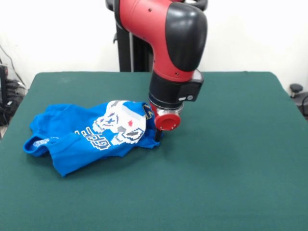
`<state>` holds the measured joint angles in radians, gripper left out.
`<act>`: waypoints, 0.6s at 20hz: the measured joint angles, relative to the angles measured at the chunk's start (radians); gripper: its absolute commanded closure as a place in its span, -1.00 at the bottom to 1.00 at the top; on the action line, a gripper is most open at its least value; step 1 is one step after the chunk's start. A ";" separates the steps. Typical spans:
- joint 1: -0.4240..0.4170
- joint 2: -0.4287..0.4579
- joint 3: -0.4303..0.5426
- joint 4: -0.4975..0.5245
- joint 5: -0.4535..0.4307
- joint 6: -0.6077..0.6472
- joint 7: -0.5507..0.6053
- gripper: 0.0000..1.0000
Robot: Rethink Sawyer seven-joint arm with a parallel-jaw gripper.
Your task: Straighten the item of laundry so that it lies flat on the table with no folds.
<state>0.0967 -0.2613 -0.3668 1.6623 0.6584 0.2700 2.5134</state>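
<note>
Resting crumpled on left half of large dark green felt-covered table (231, 159): bright blue short-sleeved T-shirt (72, 139), white pixel print bunched upward. Red-and-black arm's gripper (157, 134) lowered at shirt's right edge; finger opening hidden by wrist, grip cannot be told.

My big red and black arm (171, 43) comes down from the top. My gripper (156, 134) sits at the right edge of the bright blue T-shirt with the white game print (91, 137). The shirt lies bunched up on the dark green felt table (231, 168).
</note>
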 measured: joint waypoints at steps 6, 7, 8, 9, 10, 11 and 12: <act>-0.042 -0.030 0.033 0.026 0.000 -0.002 0.000 1.00; -0.052 -0.038 0.039 0.031 0.000 -0.002 0.000 1.00; -0.065 -0.053 0.048 0.039 0.001 -0.002 0.000 1.00; -0.073 -0.064 0.055 0.046 0.000 -0.002 0.000 1.00; -0.082 -0.078 0.061 0.053 0.000 -0.002 0.000 1.00; -0.091 -0.105 0.065 0.064 0.001 -0.002 0.000 1.00; -0.092 -0.121 0.065 0.071 0.001 -0.002 0.000 1.00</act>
<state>0.0050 -0.3825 -0.3015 1.7334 0.6590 0.2682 2.5134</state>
